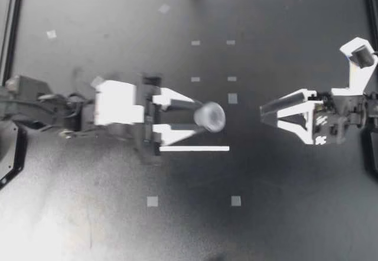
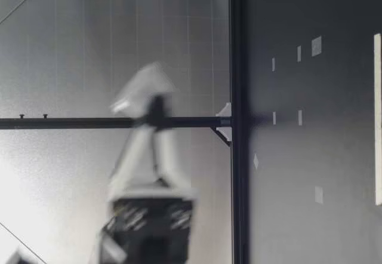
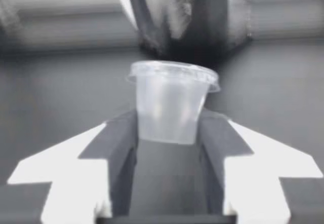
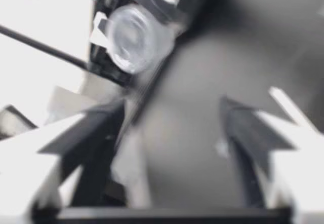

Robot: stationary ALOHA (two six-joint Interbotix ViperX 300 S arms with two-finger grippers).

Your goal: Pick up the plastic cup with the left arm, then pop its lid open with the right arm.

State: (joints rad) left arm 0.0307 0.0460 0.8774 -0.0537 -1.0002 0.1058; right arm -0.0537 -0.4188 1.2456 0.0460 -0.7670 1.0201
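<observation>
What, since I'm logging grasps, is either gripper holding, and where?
Left gripper holds the clear cup by its lower wall, below the rim; right gripper holds nothing.

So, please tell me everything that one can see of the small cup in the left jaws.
The small cup is clear, slightly milky plastic: round, narrower at the base, with a lip around the wider top. It is upright and looks empty. My left arm's jaws are shut on its lower wall from two sides, near their tips. It is over the middle of the dark table; nothing else touches it.
</observation>
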